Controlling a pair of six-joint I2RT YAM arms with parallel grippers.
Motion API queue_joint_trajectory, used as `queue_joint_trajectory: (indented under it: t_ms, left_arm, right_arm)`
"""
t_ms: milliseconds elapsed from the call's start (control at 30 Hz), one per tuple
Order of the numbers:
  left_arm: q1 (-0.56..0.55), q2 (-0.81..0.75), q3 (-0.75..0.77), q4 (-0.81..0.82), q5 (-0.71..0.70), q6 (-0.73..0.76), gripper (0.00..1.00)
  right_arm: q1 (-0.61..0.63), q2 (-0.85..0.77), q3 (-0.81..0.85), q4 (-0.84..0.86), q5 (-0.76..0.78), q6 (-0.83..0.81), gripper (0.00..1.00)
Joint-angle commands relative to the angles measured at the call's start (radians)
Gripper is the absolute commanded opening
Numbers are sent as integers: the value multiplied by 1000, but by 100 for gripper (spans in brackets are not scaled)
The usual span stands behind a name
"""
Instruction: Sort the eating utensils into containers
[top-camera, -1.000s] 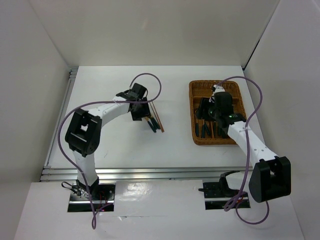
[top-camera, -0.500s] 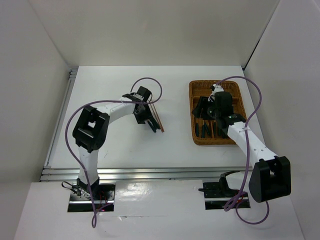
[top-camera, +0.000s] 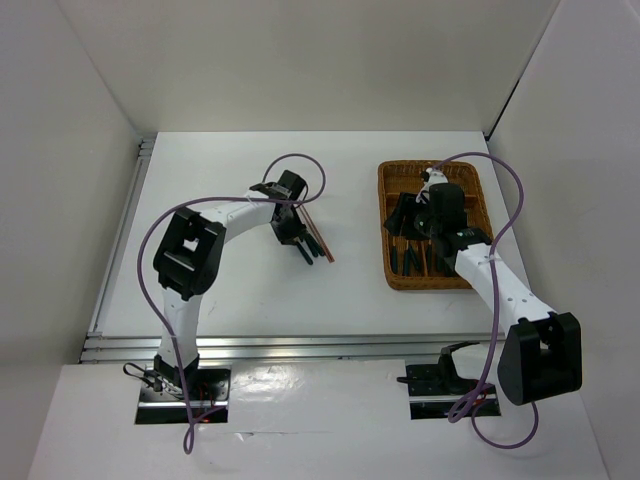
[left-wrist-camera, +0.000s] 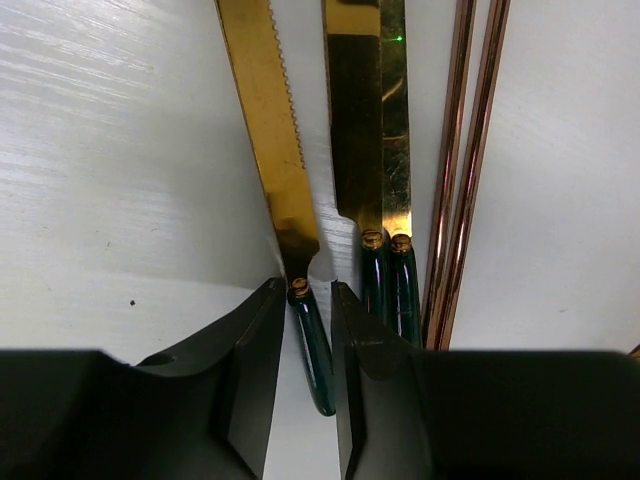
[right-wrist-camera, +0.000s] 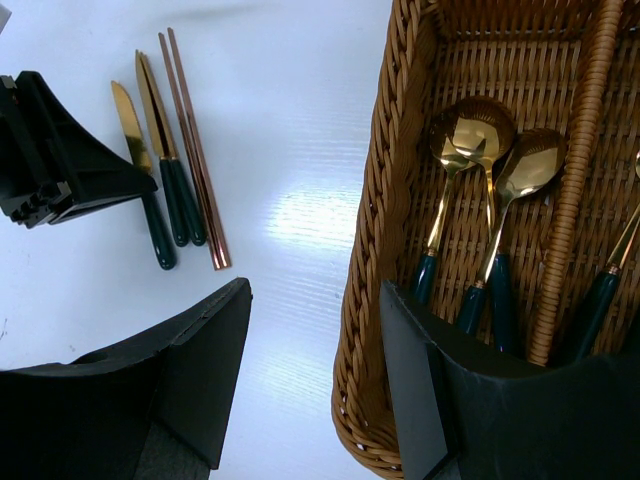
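Here the knife handle lies between the left end effector's nearly closed fingers, possibly gripped.

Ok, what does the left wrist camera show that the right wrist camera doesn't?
Only left wrist: the toothed edge of the serrated knife, its green handle lying between the fingers of the left gripper. Only right wrist: the wicker tray holding gold spoons, and the open right gripper. Both: that knife, two more knives and two chopsticks on the white table.
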Motion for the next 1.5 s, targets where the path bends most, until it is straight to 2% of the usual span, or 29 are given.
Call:
queue_joint_trajectory:
  t_ms: [0, 167, 267, 467, 733, 833, 1000, 1300, 1467]
  left_arm:
    - [1, 31, 21, -53, -21, -27, 39]
    - [1, 49, 21, -63, -21, -18, 24]
    - [1, 49, 10, -63, -21, -18, 16]
    - [11, -93, -51, -50, -31, -18, 16]
    - [63, -293, -145, 13, -41, 22, 16]
    - [72, -325, -157, 24, -41, 42, 16]
    - [81, -380, -199, 76, 3, 51, 16]
    - [100, -420, -228, 118, 45, 72, 16]
    - [109, -440, -228, 118, 54, 72, 16]
  right_arm:
    - [-6, -27, -7, 46, -6, 0, 62]
    - [-6, -27, -7, 46, -6, 0, 62]
    - [-6, -17, -7, 67, -60, 0, 62]
    - [32, 32, 13, 121, -221, -9, 67]
    - [218, 138, 56, 233, -210, -9, 67]
    - [305, 172, 74, 280, -210, -18, 67]
    - [401, 276, 153, 343, -221, -18, 72]
    - [460, 471, 338, 334, -212, -50, 78]
    - [481, 528, 370, 323, -198, -61, 78]
